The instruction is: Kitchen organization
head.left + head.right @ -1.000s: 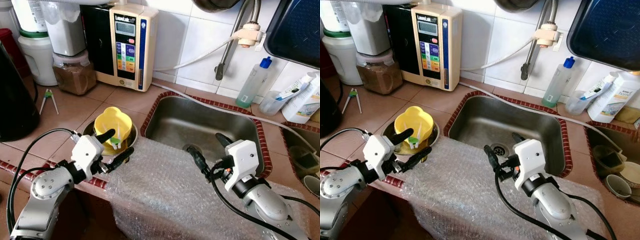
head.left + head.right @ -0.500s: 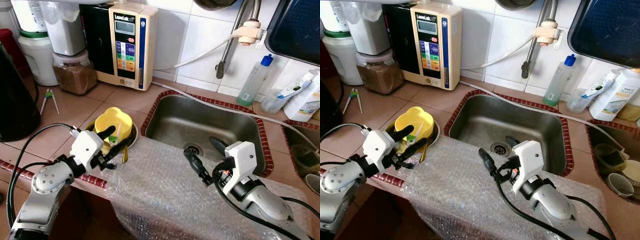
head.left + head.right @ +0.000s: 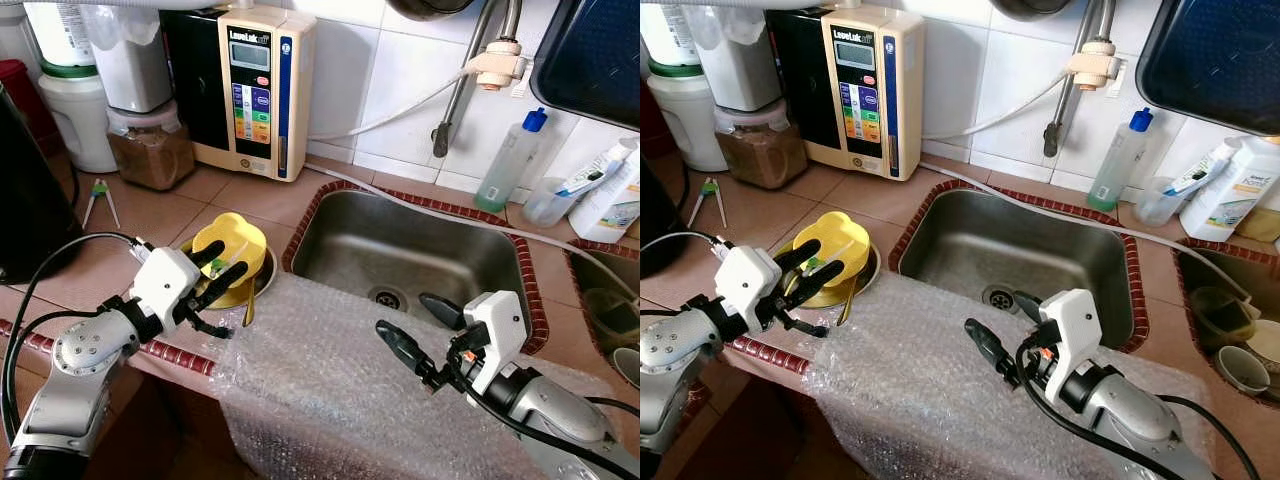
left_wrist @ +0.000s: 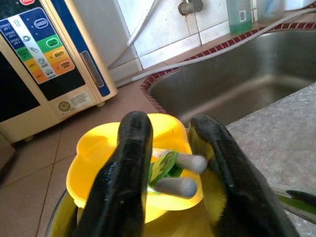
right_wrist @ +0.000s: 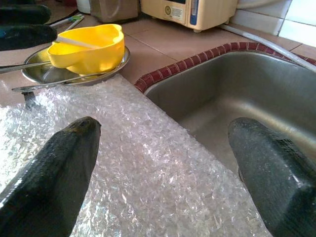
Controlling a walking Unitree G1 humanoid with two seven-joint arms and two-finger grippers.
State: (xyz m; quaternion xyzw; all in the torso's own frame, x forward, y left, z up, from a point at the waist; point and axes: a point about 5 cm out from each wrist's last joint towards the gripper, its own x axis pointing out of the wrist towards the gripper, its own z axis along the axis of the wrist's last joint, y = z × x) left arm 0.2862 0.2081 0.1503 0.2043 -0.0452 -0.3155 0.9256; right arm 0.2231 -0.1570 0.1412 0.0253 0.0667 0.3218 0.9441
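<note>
A yellow bowl [image 3: 238, 243] sits in a shallow metal plate [image 3: 263, 272] on the tiled counter left of the sink [image 3: 420, 250]. Two white-handled utensils with a green part [image 4: 173, 170] lie in the bowl. My left gripper [image 3: 218, 266] reaches over the bowl's near rim, its fingers [image 4: 131, 163] closed in on those handles. My right gripper [image 3: 420, 330] hovers open over the bubble wrap [image 3: 320, 370] draped on the counter's front edge, by the sink's near rim, holding nothing. A thin yellowish utensil [image 3: 248, 300] leans off the plate onto the wrap.
A cream water machine [image 3: 255, 90], a jar of brown powder [image 3: 148, 150] and white containers stand at the back left. A black appliance [image 3: 30, 200] is at far left. A soap bottle [image 3: 508, 160] and a hose [image 3: 440, 215] lie behind the sink. A second basin [image 3: 605, 300] holds dishes.
My left gripper pushed forward over the bowl and its fingers narrowed onto the white handles. My right gripper turned a little but stayed over the bubble wrap by the sink's near rim.
</note>
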